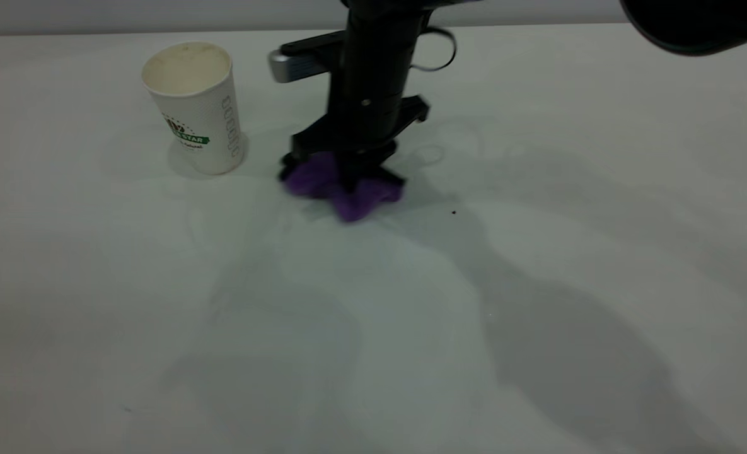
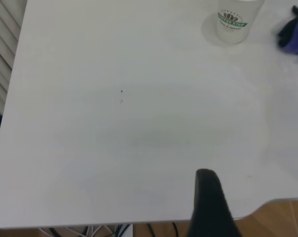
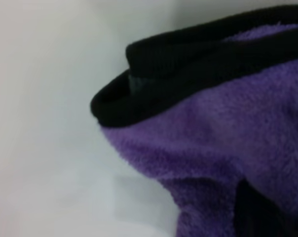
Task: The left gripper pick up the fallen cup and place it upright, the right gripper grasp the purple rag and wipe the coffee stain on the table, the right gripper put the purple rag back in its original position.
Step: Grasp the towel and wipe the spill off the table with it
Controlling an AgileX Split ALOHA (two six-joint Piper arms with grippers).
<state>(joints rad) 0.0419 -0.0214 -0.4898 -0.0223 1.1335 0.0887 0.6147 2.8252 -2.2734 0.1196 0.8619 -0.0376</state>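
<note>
Rag, purple: soft fleece, light, crushes easily, black-edged; lies bunched on the table just beside the upright cup. Right gripper clenched on its middle (best hold). Left gripper: parked, closure indeterminate.

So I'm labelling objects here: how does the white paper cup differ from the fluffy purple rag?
The white paper cup stands upright and rigid, its mouth open upward; the fluffy purple rag lies crumpled and low. The cup stands free, while the rag is pinned under the right gripper. Both rest on the white table.
</note>
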